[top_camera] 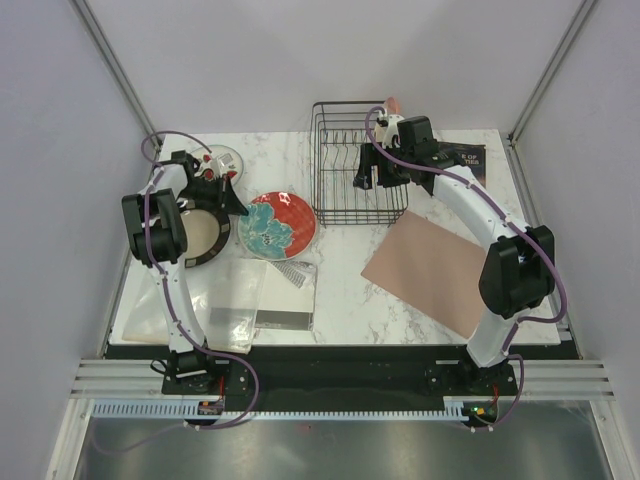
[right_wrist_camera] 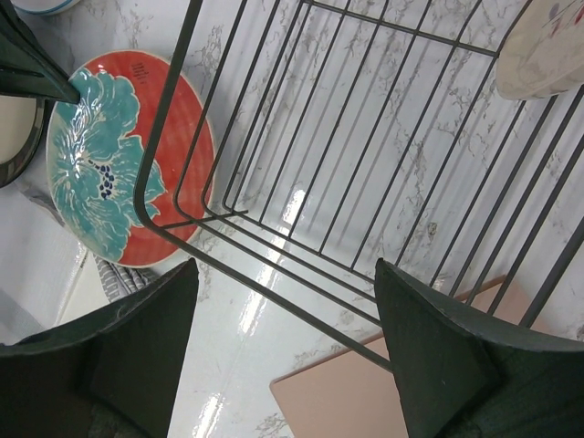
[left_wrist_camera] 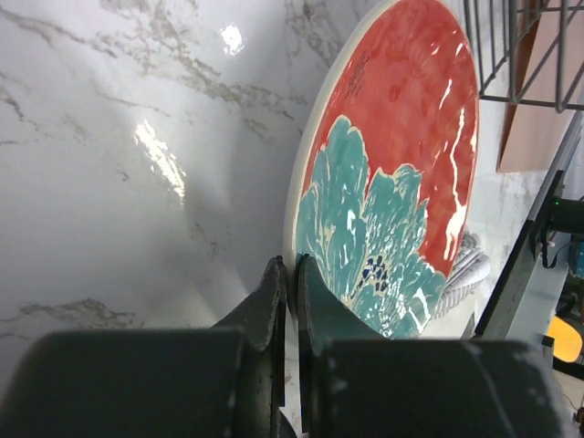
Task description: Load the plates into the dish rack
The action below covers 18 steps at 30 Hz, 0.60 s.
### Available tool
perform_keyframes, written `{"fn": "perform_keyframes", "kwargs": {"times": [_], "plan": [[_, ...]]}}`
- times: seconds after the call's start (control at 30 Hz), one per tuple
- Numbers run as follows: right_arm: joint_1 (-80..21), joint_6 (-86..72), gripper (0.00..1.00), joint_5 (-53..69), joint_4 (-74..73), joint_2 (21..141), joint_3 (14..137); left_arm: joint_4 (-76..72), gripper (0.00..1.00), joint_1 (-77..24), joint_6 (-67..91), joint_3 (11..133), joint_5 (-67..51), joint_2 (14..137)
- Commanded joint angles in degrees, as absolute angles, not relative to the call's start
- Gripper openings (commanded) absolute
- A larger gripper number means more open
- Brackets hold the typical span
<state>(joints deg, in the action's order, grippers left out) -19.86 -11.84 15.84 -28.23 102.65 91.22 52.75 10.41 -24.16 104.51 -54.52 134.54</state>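
The left jaws pinch the rim of the red plate [left_wrist_camera: 401, 164], lying on the bench [top_camera: 340, 270] just beside the rack [top_camera: 340, 180], while the right jaws hang spread above the rack; stiff, glossy and breakable, the plate likely needs a firm edge grip.

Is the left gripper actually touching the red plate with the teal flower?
Touching. The left wrist view shows the left gripper pinching the rim of the red plate, one finger on each side, with no gap.
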Motion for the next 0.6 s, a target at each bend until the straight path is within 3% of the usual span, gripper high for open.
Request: {"fn": "perform_keyframes", "kwargs": {"times": [0.0,0.3,0.57], "plan": [[-19.8,-11.7,0.85,17.3,-27.2,101.4,93.3,53.4,0.02,10.9,-25.1,108.7,-58.5,133.0],[-20.2,-9.8,0.80,38.9,-23.4,104.5,97.6,55.3,0.02,12.2,-27.1,109.3,-68.7,123.9],[-21.0,-9.3,0.80,43.2,-22.9,109.2,101.3,59.7,0.02,12.8,-29.6,109.0,-72.1,118.0]]}}
